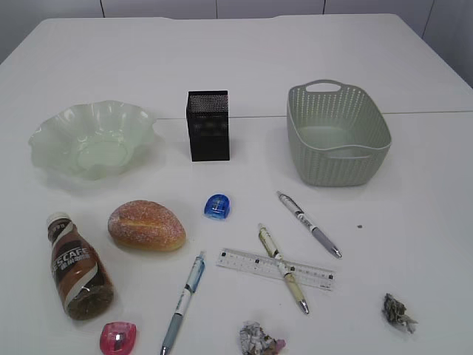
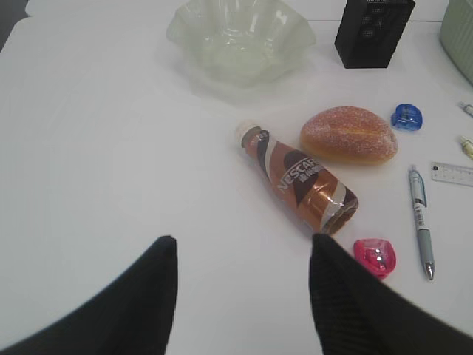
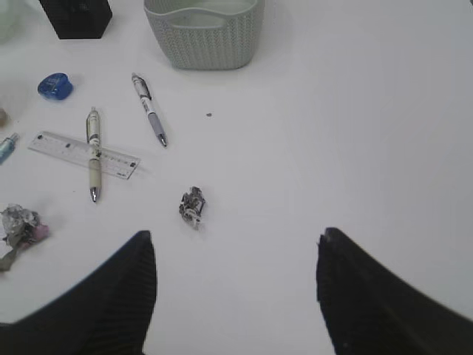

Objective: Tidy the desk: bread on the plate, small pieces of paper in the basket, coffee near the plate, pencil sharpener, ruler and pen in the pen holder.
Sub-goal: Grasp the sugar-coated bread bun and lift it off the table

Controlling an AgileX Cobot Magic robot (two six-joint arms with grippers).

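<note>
Front edge: nearest you lie a pink pencil sharpener [image 1: 117,338], a crumpled paper scrap [image 1: 256,339] and, off to the right, a second scrap [image 1: 397,310].
Coffee: you see the bottle [image 1: 76,266] lying on its side at the left, cap pointing away from you, just left of the bread.
Pens: a blue-barrelled pen [image 1: 183,302] lies between the pink sharpener and the ruler; a cream pen [image 1: 282,268] lies across the ruler; a grey pen [image 1: 309,223] lies just right of it.
Ruler: clear ruler [image 1: 275,268] flat on the desk [image 1: 414,222], under the cream pen.
Bread: bun [image 1: 145,225] on the bare desk, in front of the plate, not on it.
Blue sharpener: blue pencil sharpener [image 1: 217,206] between bread and grey pen.
Plate: green ruffled plate [image 1: 92,138] far left.
Pen holder: black mesh pen holder [image 1: 208,125] upright, between plate and basket.
Basket: grey-green basket [image 1: 336,133] far right.
Left gripper: your left gripper [image 2: 242,251] hangs over bare desk with fingers spread, grasping nothing; coffee lies just beyond it.
Right gripper: your right gripper [image 3: 235,244] is likewise released, the second scrap just ahead of it.
</note>
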